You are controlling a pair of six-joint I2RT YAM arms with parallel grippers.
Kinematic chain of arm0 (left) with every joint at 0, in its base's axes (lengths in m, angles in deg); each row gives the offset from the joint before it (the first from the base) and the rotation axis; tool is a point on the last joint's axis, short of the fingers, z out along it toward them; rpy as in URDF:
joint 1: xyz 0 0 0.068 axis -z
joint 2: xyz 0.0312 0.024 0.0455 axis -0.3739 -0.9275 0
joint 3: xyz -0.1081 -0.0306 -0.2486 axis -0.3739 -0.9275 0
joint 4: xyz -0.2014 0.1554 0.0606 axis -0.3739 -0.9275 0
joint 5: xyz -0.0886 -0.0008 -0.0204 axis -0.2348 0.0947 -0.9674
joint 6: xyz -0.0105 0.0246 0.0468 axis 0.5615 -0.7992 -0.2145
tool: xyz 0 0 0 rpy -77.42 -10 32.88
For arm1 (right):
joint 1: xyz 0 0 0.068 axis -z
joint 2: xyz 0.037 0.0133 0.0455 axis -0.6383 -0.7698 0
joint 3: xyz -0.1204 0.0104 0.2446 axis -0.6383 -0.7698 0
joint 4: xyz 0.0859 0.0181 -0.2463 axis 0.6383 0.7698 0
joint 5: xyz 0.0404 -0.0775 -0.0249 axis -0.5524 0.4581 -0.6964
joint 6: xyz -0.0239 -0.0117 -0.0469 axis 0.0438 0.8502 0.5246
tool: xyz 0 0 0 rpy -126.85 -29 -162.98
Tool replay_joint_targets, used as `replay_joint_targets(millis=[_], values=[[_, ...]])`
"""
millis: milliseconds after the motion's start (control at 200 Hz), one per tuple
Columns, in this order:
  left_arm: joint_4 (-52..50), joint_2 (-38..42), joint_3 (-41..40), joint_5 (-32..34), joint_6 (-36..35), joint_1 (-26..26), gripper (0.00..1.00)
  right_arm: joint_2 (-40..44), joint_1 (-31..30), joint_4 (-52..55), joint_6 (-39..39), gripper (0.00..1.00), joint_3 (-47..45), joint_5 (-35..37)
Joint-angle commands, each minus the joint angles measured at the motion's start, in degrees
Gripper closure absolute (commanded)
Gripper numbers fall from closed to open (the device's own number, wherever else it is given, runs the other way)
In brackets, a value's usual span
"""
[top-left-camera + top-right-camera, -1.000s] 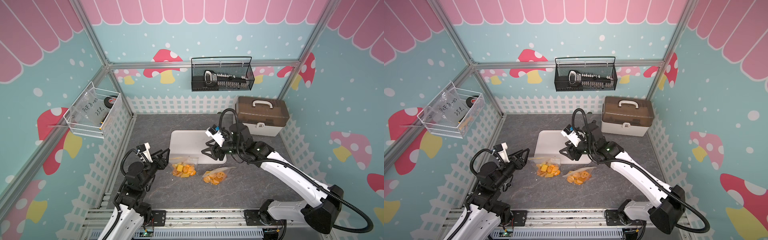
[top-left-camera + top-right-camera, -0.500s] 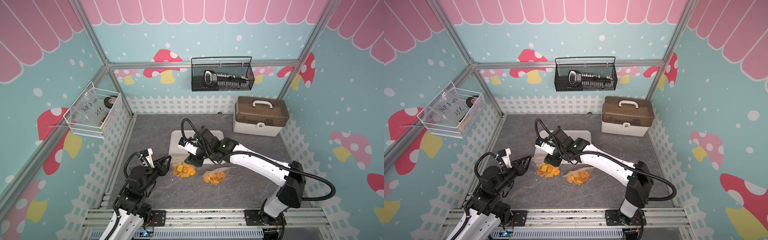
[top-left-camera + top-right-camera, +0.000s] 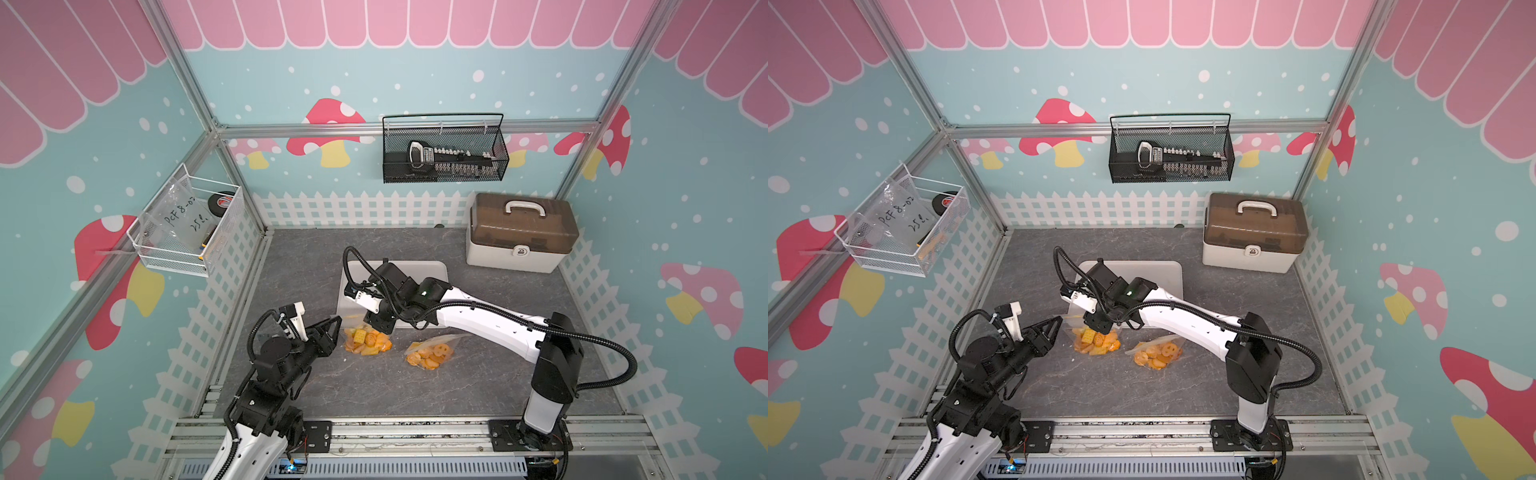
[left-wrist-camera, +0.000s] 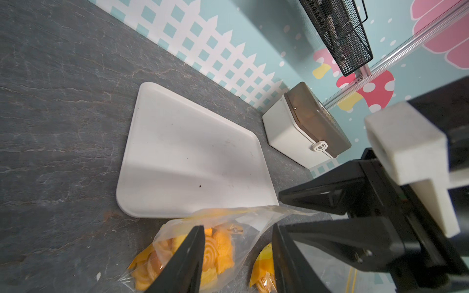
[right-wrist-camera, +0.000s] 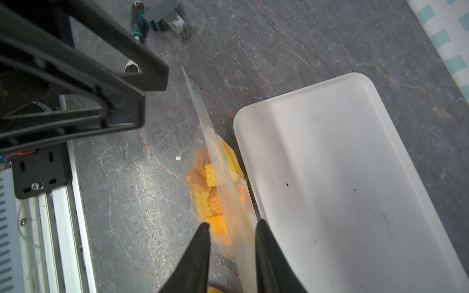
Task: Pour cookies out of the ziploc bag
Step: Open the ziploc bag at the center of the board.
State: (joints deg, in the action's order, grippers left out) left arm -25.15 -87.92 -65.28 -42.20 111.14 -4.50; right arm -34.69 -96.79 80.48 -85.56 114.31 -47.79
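A clear ziploc bag (image 3: 365, 340) of orange and yellow cookies (image 5: 210, 192) lies on the grey table at the near edge of the white tray (image 3: 419, 270). My right gripper (image 5: 232, 224) points down over the bag's tray-side end (image 3: 1096, 336). Its jaws stand a little apart, open, with the bag's raised upper film (image 5: 203, 114) running up between them. My left gripper (image 4: 238, 243) is open, its tips just beside the bag's left corner (image 3: 347, 328). Nothing is between its fingers (image 4: 193, 253). The tray holds nothing.
A second bag of cookies (image 3: 430, 353) lies to the right, under my right forearm. A brown-lidded box (image 3: 521, 232) stands at the back right. Wire baskets hang on the back wall (image 3: 444, 149) and left wall (image 3: 187, 220). A green-handled tool (image 5: 138, 17) lies near my left arm.
My right arm swung left from over the tray down onto the left bag, and its jaws narrowed. My left gripper came down a little beside the bag's corner and closed slightly.
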Motion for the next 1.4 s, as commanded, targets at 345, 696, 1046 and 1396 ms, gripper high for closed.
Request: replay_joint_targets(millis=[345, 696, 1046, 1396], values=[[5.55, -1.47, -2.6, -1.66, 5.77, 1.91, 0.65, 4.87, -0.52, 4.65, -8.86, 1.0, -1.52, 1.73], [23.11, -17.6, -3.47, 1.98, 5.55, 10.48, 0.68, 10.7, -2.44, 3.14, -18.86, 1.0, -7.69, -5.78], [31.46, -22.56, -4.15, 3.02, 4.62, 14.08, 0.69, 10.85, -1.35, 0.58, -18.81, 0.86, -10.46, -7.2], [36.13, -26.4, -6.44, 3.45, 3.64, 14.6, 0.69, 10.07, 6.87, 1.19, -16.07, 0.67, -5.74, -18.21]])
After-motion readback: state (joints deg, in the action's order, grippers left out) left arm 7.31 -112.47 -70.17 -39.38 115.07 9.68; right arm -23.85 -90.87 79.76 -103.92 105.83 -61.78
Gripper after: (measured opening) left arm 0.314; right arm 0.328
